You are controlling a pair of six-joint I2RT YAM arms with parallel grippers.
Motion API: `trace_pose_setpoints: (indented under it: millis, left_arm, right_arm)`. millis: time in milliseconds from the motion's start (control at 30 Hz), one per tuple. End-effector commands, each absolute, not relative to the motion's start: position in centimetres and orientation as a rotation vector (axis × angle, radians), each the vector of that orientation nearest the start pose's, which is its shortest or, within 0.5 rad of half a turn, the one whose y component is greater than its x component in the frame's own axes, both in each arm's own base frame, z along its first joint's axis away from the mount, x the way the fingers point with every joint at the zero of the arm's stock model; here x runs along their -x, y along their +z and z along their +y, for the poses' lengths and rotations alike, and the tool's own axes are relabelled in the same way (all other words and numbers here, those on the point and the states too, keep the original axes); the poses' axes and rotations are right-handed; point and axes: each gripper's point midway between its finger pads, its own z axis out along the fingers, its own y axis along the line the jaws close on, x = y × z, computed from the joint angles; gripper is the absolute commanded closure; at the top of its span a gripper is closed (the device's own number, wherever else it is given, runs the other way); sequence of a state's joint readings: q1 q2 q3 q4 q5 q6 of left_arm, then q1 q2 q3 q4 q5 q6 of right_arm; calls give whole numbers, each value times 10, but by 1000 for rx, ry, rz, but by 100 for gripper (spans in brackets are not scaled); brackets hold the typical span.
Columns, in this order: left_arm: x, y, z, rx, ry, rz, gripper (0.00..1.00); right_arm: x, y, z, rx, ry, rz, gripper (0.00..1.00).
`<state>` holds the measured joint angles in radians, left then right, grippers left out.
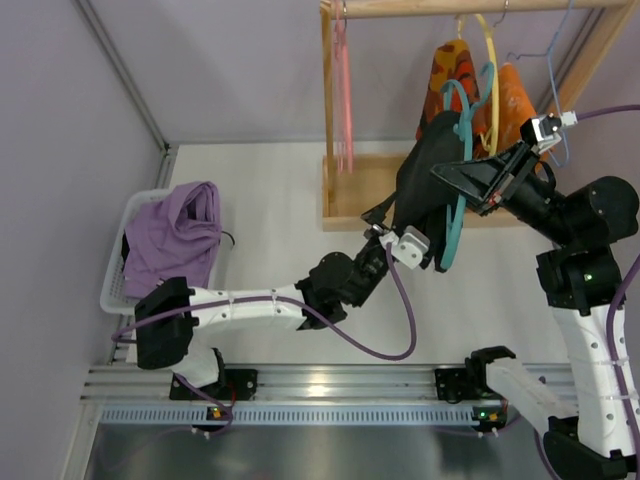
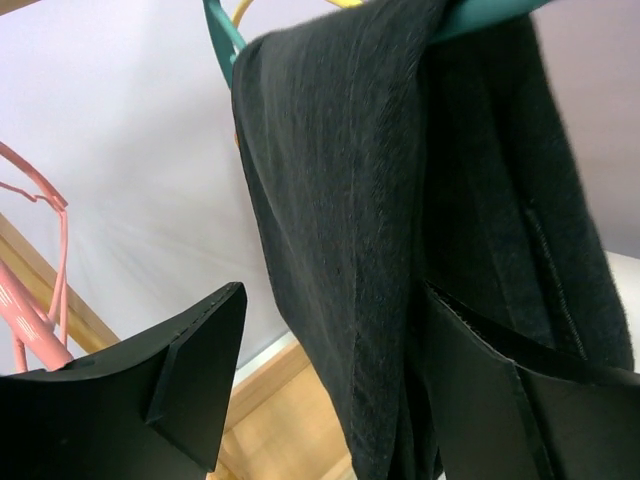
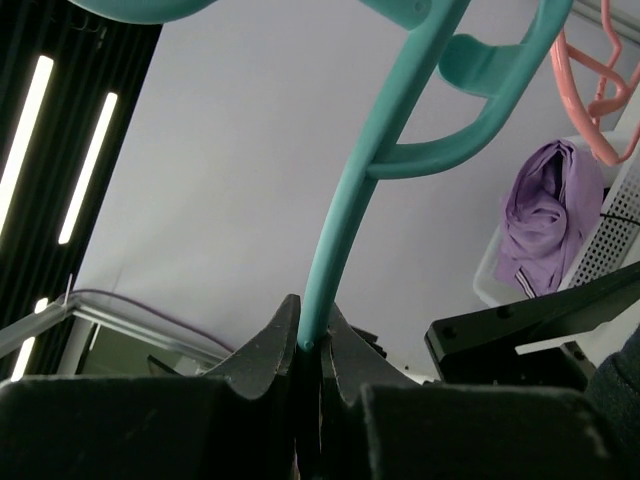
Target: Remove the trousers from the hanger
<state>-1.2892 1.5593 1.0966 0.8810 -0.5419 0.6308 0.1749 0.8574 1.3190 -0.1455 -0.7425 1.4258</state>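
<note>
The right tool [image 3: 310,335] is clamped shut on a thin arm of the teal hanger [image 3: 345,210]. The left tool [image 2: 335,300] stands wide open astride the dark trousers [image 2: 340,150], gripping nothing yet. I'd close on the near layer well below the fold, then draw the trousers off sideways while the hanger is held firm. The trousers are draped over the hanger, their length hanging down from the fold.
</note>
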Motion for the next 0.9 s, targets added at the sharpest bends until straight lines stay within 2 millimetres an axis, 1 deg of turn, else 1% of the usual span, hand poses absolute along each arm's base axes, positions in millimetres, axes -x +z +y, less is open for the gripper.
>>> trace_pose_setpoints:
  millis: [0,67,100,133,233,267,300,367,400,467,500,567,600,667,700,733,767,800,867]
  left_arm:
    - [-251,395,-412,-560,-267,1002,26]
    - [-253,398,-415,-550,-275,997,23]
    - [-254,396,-419,-556,-278,994,23]
    - [-254,402,-421,-546,-290,984,21]
    - [-256,403,-431,-544,-292,965,20]
    - [-257,410,-433,-531,-296,954,22]
    - [-260,408,-436,-534,-286,953,23]
    - [-264,410,-438,-529,-273,949,27]
    - [-269,408,-438,-526,-263,953,29]
    - [-276,407,-435,-514,-244,963,36]
    - [-281,408,-431,-502,-231,969,45]
    - [-282,412,-425,-492,-224,966,55]
    - [-281,419,-421,-485,-225,957,69]
    - [-279,426,-415,-478,-218,946,85]
    - [-277,437,-408,-461,-224,935,93]
    - [-276,440,-405,-463,-219,933,100]
    - [-274,444,-402,-462,-218,927,100]
    - [-271,454,-393,-451,-218,915,100]
    - [-268,462,-387,-458,-215,910,100]
  right_arm:
    - [-140,585,173,5,1726,1326,100]
    - [-142,583,173,-4,1730,1333,100]
    - [-143,582,174,-9,1733,1338,100]
    - [-146,578,174,-19,1735,1347,100]
    - [-150,571,175,-40,1746,1371,100]
    - [-150,571,175,-40,1746,1371,100]
    - [-149,571,175,-36,1746,1372,100]
    - [-145,574,175,-24,1742,1364,100]
    - [-142,575,174,-17,1740,1360,100]
    - [-140,575,174,-10,1735,1361,100]
    - [-139,574,175,-6,1733,1363,100]
    - [-137,574,174,3,1724,1357,100]
    - [-137,572,174,1,1724,1358,100]
    - [-140,568,174,-7,1720,1366,100]
    - [-141,566,174,-9,1718,1370,100]
    - [-149,556,175,-43,1715,1405,100]
    - [-152,552,175,-45,1708,1413,100]
    - [-158,544,176,-56,1704,1430,100]
    - [-165,532,177,-65,1689,1452,100]
